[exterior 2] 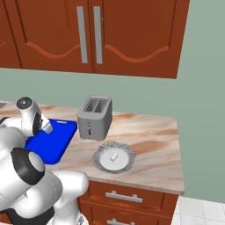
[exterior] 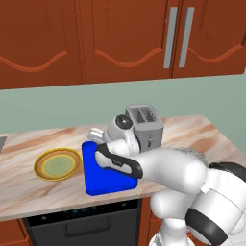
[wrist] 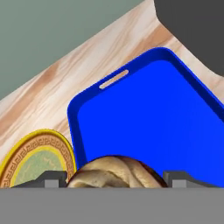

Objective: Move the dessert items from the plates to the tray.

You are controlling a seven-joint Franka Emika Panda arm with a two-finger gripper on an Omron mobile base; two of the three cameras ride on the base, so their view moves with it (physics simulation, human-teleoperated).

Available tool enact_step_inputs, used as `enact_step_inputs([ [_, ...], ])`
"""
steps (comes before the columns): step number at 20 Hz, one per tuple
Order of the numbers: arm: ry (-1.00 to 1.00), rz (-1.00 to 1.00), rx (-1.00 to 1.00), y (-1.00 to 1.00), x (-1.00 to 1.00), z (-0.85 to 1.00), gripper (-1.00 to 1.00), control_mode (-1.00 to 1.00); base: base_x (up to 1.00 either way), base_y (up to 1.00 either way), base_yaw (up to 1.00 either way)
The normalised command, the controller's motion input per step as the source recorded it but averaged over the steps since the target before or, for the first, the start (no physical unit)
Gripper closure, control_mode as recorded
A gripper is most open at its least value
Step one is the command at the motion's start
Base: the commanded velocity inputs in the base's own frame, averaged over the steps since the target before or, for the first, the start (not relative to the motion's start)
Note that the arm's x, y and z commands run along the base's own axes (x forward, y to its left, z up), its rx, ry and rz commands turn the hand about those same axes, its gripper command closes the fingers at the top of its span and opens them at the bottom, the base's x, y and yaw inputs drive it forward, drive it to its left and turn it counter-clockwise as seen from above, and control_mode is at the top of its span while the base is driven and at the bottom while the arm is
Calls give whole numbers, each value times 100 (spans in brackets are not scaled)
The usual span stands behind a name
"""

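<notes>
The gripper point(wrist: 114, 179) grasps the cupcake point(wrist: 114, 173) over the tray point(wrist: 157, 118), whose long axis and slot handle point toward eleven o'clock.

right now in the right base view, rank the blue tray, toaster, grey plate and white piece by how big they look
1. blue tray, though the arm hides part of it
2. toaster and grey plate: they look too alike to rank, and the plate sits nearer the camera
3. white piece, tiny, lying on the grey plate's centre
</notes>
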Motion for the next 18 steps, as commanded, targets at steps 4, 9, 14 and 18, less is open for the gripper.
enact_step_inputs([
  [4,0,0,4,-9,0,-27,100,-100,0,0,0],
  [9,1,0,3,-4,0,-23,100,-100,0,0,0],
  [14,1,0,1,0,0,-25,100,-100,0,0,0],
  [18,0,0,2,0,0,-31,100,-100,0,0,0],
])
